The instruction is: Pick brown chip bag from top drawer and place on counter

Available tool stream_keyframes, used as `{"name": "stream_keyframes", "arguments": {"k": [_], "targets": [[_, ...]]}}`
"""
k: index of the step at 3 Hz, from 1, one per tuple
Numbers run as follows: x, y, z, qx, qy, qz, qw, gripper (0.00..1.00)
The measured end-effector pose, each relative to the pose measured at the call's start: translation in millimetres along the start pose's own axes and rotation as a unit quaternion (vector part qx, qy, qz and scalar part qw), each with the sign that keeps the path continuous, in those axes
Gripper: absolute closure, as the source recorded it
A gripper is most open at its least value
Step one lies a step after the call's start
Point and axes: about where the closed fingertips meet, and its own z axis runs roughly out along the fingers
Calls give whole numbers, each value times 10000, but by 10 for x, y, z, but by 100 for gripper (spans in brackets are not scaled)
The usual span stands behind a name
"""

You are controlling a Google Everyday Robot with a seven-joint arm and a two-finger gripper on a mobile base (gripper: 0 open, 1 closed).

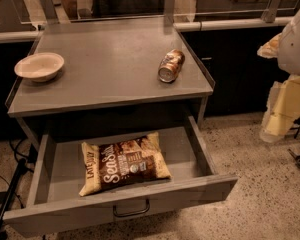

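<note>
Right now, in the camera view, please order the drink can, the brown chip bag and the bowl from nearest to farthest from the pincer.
The pincer hangs at the view's right edge.
1. Drink can: right side of the counter.
2. Brown chip bag: in the open top drawer, centre-left; clearly farther than the can.
3. Bowl: far left of the counter, clearly farthest.

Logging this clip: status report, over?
Gripper at far right, off the counter. Brown chip bag flat in open top drawer. Nothing covering it; can, bowl on counter.
</note>
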Motion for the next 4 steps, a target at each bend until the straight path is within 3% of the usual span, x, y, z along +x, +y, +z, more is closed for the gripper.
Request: {"name": "stream_keyframes", "arguments": {"k": [1, 3, 4], "targets": [[-9, -1, -3, 10, -6, -8, 10000, 0], [-499, 68, 103, -189, -463, -429, 9978, 0], [-500, 69, 104, -189, -463, -429, 9978, 0]]}}
